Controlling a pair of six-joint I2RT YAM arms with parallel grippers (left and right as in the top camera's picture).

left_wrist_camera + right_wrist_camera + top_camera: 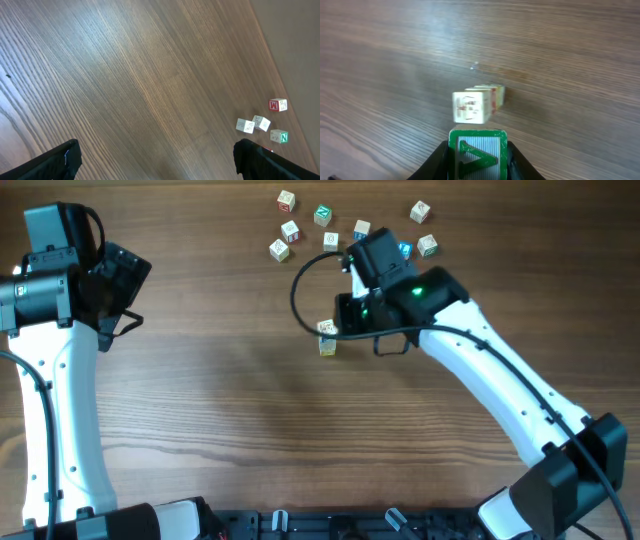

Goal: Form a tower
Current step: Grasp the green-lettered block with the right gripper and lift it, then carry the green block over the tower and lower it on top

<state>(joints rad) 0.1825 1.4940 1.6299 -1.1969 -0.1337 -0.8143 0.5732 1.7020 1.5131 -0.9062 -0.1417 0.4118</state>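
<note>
tower (327, 338) of pale wooden letter cubes stands a little right of the middle of the table (220, 420), in its far half, one cube wide and short.

at the far left, the left gripper (157, 150) hangs over bare wood with its jaws spread wide and nothing between them. its wrist view catches four loose cubes (261, 122) near the right edge, among them a red m cube (277, 105) and a green n cube (279, 136).

moving right, the tower appears from above in the right wrist view (472, 106): the top face is pale with faint red marks, and yellow and red edges of lower cubes peek out behind it.

just to its right, the right gripper (478, 162) is clamped on a green-marked cube (478, 150), one finger on each side. this cube sits nearer the camera than the tower top, and a thin strip of wood shows between them.

beyond the right arm, a scatter of single cubes (290, 230) lies along the far edge, running from left of the tower to well right of it.
</note>
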